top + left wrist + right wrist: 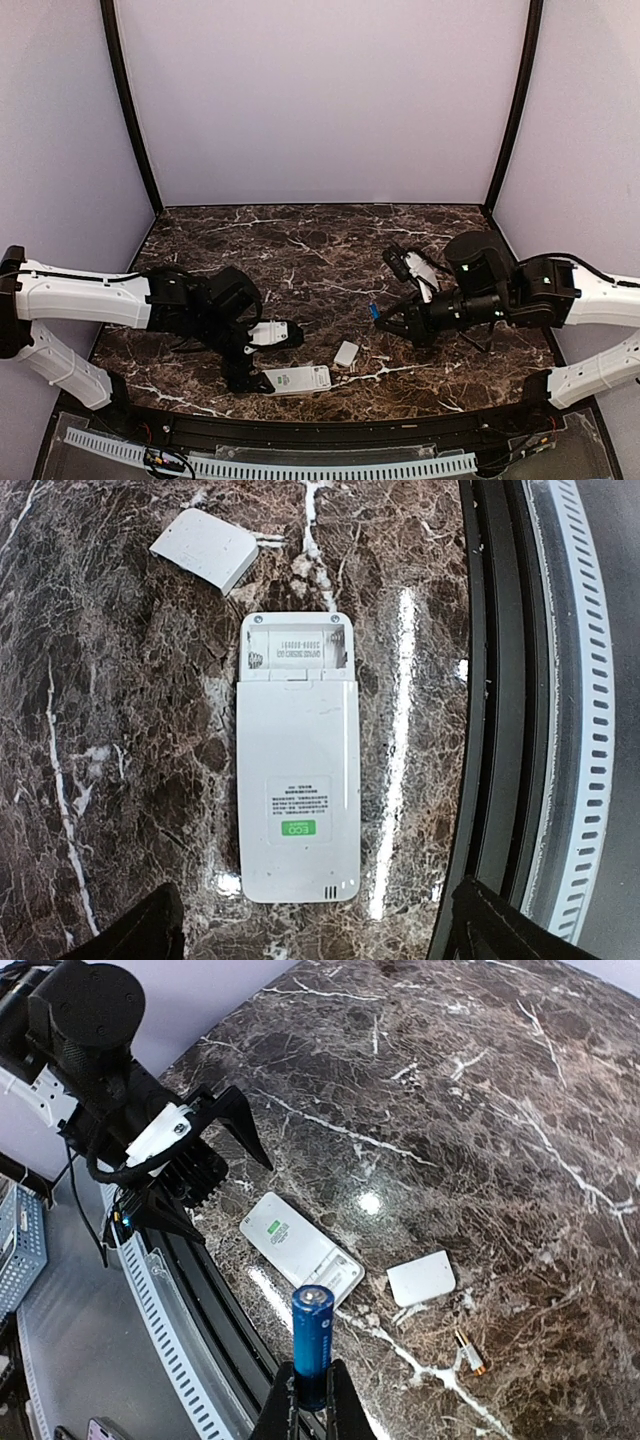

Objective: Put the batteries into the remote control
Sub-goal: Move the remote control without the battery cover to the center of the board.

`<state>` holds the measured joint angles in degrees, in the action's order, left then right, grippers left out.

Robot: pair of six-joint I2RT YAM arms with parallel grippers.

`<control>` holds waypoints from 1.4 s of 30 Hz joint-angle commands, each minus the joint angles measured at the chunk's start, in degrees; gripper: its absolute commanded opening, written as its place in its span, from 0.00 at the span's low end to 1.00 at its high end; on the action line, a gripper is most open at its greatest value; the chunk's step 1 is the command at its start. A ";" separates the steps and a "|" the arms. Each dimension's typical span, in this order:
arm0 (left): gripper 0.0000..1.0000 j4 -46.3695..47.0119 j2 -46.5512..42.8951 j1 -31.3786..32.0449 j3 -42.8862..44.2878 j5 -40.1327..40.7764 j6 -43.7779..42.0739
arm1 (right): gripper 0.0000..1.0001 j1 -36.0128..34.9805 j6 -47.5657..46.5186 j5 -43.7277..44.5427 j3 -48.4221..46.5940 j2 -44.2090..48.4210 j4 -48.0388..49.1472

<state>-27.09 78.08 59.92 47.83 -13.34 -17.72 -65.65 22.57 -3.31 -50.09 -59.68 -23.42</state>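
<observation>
By the table's (300, 240) near edge, the white rectangular plastic remote control (297, 380) lies along it, left of the right end effector (380, 318), which is clamped on a blue cylindrical battery (312, 1335).

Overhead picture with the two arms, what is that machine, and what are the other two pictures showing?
Those are two robot arms fixed at the near edge of a marble table, filmed from above. The other pictures come from a camera on each wrist. The left one looks down at the remote control, lying face down with its battery bay open and empty; the left jaws stand open above it. Its white cover plate lies nearby. The right one shows the right jaws shut on a blue battery, held by one end.
</observation>
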 commanded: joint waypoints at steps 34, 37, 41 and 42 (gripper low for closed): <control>0.87 -1.47 12.70 0.45 2.10 4.18 -1.44 | 0.00 14.58 6.28 -15.74 -5.62 -16.93 -2.05; 0.82 -0.69 13.11 0.54 2.03 4.32 -1.02 | 0.00 14.58 6.77 -15.07 -5.27 -17.29 -3.85; 0.80 -0.53 13.88 0.95 2.22 4.86 -0.88 | 0.00 14.51 6.51 -15.04 -6.47 -17.90 -6.98; 0.80 -0.86 14.08 1.10 2.20 5.03 -0.84 | 0.00 14.50 6.38 -14.75 -6.59 -17.81 -7.47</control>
<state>-27.81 90.98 60.29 50.72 -8.10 -19.03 -51.31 28.29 -19.25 -55.96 -76.88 -28.32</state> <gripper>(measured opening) 0.805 0.051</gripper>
